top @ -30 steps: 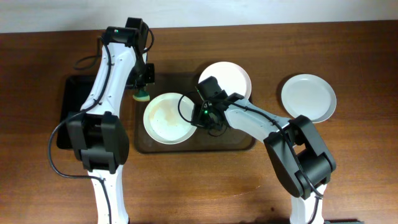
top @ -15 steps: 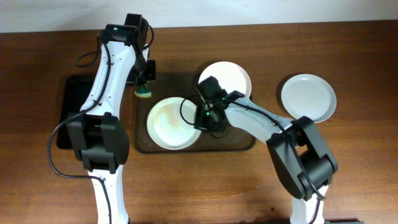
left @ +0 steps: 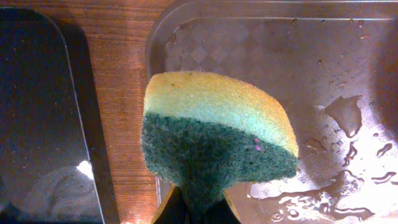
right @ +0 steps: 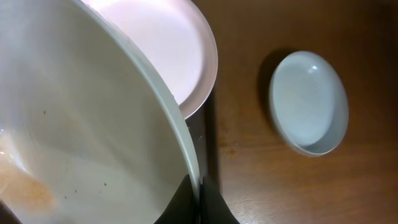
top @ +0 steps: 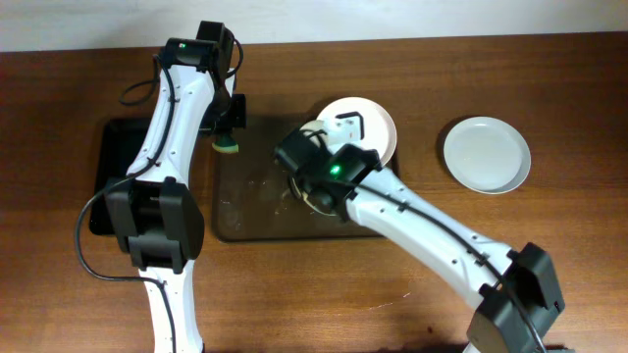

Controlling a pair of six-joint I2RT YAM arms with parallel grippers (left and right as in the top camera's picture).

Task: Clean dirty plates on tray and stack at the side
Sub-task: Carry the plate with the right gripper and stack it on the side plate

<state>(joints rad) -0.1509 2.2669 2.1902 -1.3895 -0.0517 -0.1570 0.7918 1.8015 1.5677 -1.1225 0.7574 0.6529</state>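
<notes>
My right gripper (right: 200,193) is shut on the rim of a white plate (right: 81,124) and holds it tilted above the brown-grey tray (top: 255,211). An orange-brown smear shows low on its face. In the overhead view my right arm hides most of this plate. A second plate (top: 368,123) lies at the tray's far right corner and also shows in the right wrist view (right: 168,50). A third plate (top: 486,154) lies on the table to the right. My left gripper (left: 196,208) is shut on a yellow-green sponge (left: 214,130) over the tray's far left corner.
A glossy black tray (top: 113,176) lies left of the brown-grey tray, with a strip of wooden table (left: 124,81) between them. The brown-grey tray's surface (left: 280,56) is wet, with droplets and small puddles.
The right gripper has lifted the smeared plate off the tray and tipped it up on edge. The right arm has swung over the tray's middle. The left arm and sponge have stayed still.
</notes>
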